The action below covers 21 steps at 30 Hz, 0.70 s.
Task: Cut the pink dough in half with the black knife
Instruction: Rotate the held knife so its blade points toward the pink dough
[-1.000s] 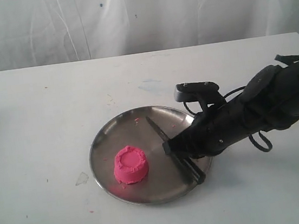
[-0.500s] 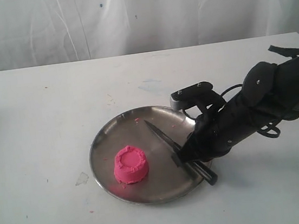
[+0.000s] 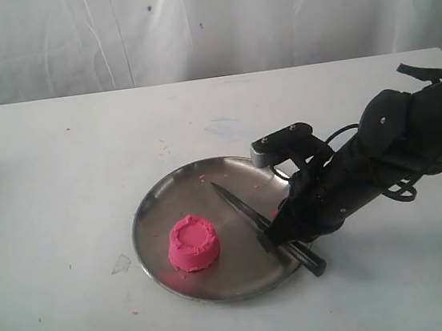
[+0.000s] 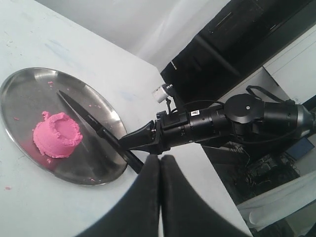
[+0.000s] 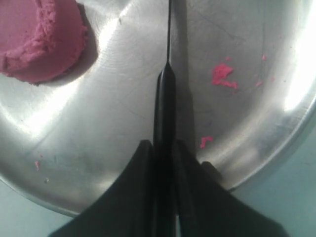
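Observation:
The pink dough (image 3: 192,243) is one whole cup-shaped lump, standing on the left part of the round steel plate (image 3: 167,190); it also shows in the wrist views (image 4: 56,140) (image 5: 37,37). My right gripper (image 3: 269,239) (image 5: 161,146) is shut on the handle of the black knife (image 3: 242,207) (image 5: 166,98) (image 4: 81,114). The blade points away over the plate, to the right of the dough and apart from it. My left gripper (image 4: 159,159) is shut on nothing and is out of the exterior view.
Tiny pink crumbs (image 5: 222,75) lie on the plate by the blade. The plate sits on a white table (image 3: 60,169), with a white curtain (image 3: 187,24) behind. A few small specks (image 3: 122,263) lie on the table left of the plate.
My right gripper has drawn the knife slightly back right; the blade tip has shifted left toward the dough. The dough has not moved.

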Tool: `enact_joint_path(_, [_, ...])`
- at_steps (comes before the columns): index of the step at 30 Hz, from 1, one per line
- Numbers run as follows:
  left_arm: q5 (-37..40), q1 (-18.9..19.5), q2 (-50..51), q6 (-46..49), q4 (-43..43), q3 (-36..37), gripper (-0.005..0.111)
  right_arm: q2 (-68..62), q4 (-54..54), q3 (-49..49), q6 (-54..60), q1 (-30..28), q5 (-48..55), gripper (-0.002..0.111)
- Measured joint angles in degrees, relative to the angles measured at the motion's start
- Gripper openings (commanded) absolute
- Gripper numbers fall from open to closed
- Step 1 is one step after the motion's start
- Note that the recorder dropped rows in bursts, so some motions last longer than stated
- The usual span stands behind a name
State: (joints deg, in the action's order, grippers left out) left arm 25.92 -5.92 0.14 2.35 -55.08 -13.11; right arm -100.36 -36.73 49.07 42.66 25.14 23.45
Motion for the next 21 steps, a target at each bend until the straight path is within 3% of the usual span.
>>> enact_joint_path(5, [0.00,0.00,0.00,0.11,0.00,0.00,0.000,-0.11,1.11,0.00,0.00,0.00,1.45,0.024])
enact_joint_path(14, [0.00,0.00,0.00,0.11,0.00,0.00,0.000,-2.23,2.74,-0.39,0.00,0.00,2.99,0.024])
enact_joint_path(17, [0.00,0.00,0.00,0.11,0.00,0.00,0.000,-2.62,2.74,-0.19,0.00,0.00,2.75,0.017])
enact_joint_path(21, [-0.68,0.00,0.00,0.11,0.00,0.00,0.000,-2.82,2.74,0.07,-1.12,0.00,2.43,0.000])
